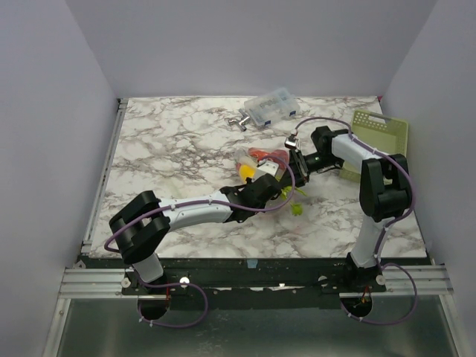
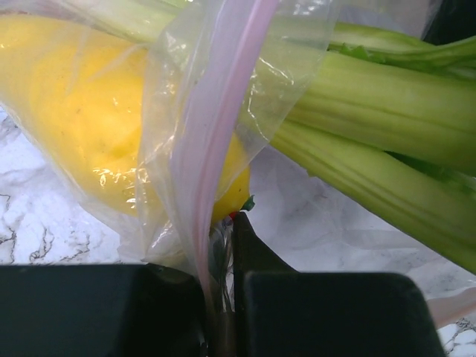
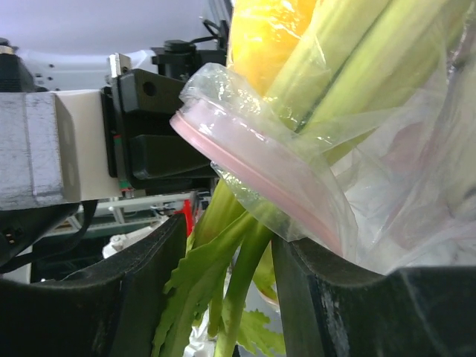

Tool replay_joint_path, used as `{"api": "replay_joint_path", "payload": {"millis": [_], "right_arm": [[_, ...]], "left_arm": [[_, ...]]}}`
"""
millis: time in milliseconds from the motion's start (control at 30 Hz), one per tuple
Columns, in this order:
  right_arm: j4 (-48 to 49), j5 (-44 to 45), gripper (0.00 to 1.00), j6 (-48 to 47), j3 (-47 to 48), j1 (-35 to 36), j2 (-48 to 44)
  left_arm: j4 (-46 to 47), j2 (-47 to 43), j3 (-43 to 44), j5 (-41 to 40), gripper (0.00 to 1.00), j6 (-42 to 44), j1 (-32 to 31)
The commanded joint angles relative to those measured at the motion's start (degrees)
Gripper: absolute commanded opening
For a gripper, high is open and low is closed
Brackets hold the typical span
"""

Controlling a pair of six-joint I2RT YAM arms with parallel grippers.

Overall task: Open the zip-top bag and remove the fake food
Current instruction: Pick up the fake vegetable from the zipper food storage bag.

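Pinching the pink zipper strip [image 2: 195, 171] of the zip-top bag [image 2: 167, 89], the left gripper [image 2: 222, 290] has its jaws pressed together on the plastic, as its own wrist view shows. Just beyond the fingers, a yellow lemon [image 2: 74, 104] lies inside the bag, and a pale green stalk [image 2: 387, 119] is cut off by that picture's right border.

The right gripper [image 3: 227, 256] stands with its jaws apart. The stalk's leafy end hangs in the gap below the strip; whether it touches either finger cannot be judged, and the top view shows the leaves too.

The top view alone gives positions. The bag rests near the middle of the table [image 1: 171, 141], between the two grippers, with red pieces [image 1: 274, 155] dimly visible inside. A green basket [image 1: 383, 134] sits at the right edge. A clear box [image 1: 271, 110] and a metal fitting [image 1: 239, 120] lie by the far edge. The bag's outline is hard to trace there.
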Motion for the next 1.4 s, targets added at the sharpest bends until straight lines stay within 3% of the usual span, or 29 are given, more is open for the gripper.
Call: {"api": "replay_joint_path", "payload": {"millis": [0,133,467,667,800,867,1033,1200,1367], "right_arm": [[0.55,6.9,0.52,0.08,0.52,-0.3,-3.31],[3.35,12.84,0.49,1.92,-0.38,-0.33,-5.82],[5.79,21.13,0.27,2.68,0.39,-0.23,-9.96],[6.2,24.16,0.26,0.78,0.86,-0.16,-11.43],[7.13,27.29,0.21,-0.2,1.32,0.38,-13.96],[6.46,25.84,0.19,-0.3,1.97,0.39,-14.49],[-2.76,8.24,0.14,0.52,5.51,0.4,-8.38],[-3.84,1.03,0.13,1.6,6.57,0.35,-4.07],[-7.47,-2.29,0.13,-3.08,10.57,0.1,-3.34]], "left_arm": [[0.59,-1.01,1.07,1.11,0.0,0.91,0.13],[0.53,-1.64,1.05,1.33,0.0,0.99,0.22],[0.12,-1.74,1.01,1.73,0.0,1.26,0.31],[-0.48,-2.42,1.34,2.06,0.0,1.72,0.31],[-0.72,-3.67,1.66,2.72,0.0,1.79,0.31],[-0.7,-4.29,1.74,3.1,0.0,1.73,0.31],[-0.81,-5.75,2.67,3.27,0.0,2.2,0.31],[-0.31,-6.06,3.73,4.71,0.0,3.6,0.15],[0.59,-4.86,3.83,5.62,0.0,3.47,-0.04]]}}
